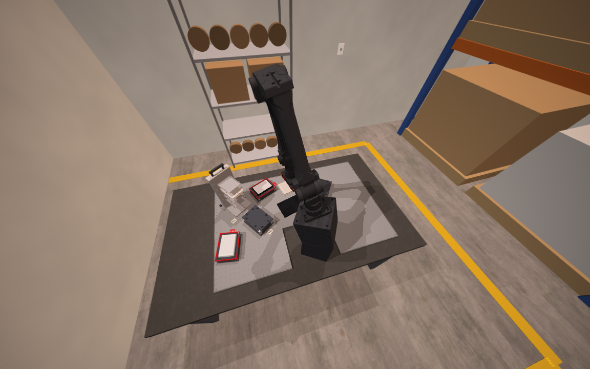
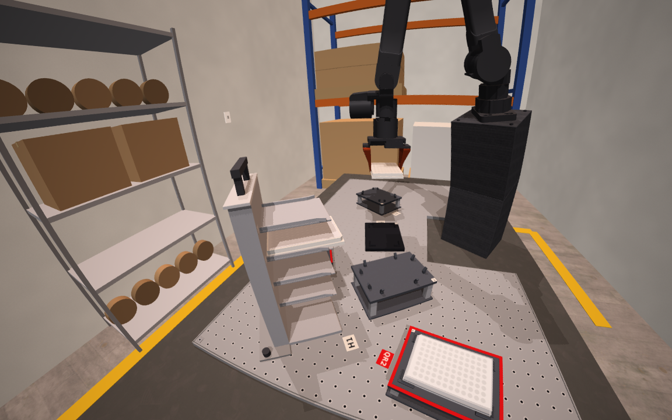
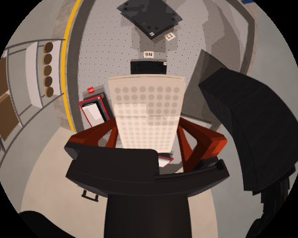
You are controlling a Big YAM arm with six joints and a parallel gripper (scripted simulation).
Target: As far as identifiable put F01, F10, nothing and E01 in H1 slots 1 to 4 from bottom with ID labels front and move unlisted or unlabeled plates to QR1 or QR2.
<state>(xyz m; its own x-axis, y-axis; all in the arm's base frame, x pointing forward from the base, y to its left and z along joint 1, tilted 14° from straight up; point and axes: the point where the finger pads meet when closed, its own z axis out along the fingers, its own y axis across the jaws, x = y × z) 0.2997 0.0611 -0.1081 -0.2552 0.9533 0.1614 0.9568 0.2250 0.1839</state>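
My gripper (image 2: 385,160) (image 3: 147,119) is shut on a white well plate (image 2: 386,171) (image 3: 149,106) (image 1: 285,187), gripping it across its width with the red fingers. It holds the plate level in the air over the middle of the deck, by a flat black pad. In the wrist view the N6 label (image 3: 148,54) shows just past the plate's far edge. No ID label shows on the held plate. Hotel H1 (image 2: 255,245) (image 1: 224,183) holds one plate (image 2: 307,235) in its upper slot, sticking out at the front. The lower shelves look bare.
Nest QR2 (image 2: 399,366) (image 1: 219,245) and nest QR1 (image 1: 252,190) (image 3: 82,110) each hold a white plate. A large dark nest (image 2: 390,279) (image 1: 256,219) (image 3: 150,15) stands by the H1 label (image 3: 169,36). A flat black pad (image 2: 384,235) lies behind it. The arm's black pedestal (image 2: 485,182) stands to the right.
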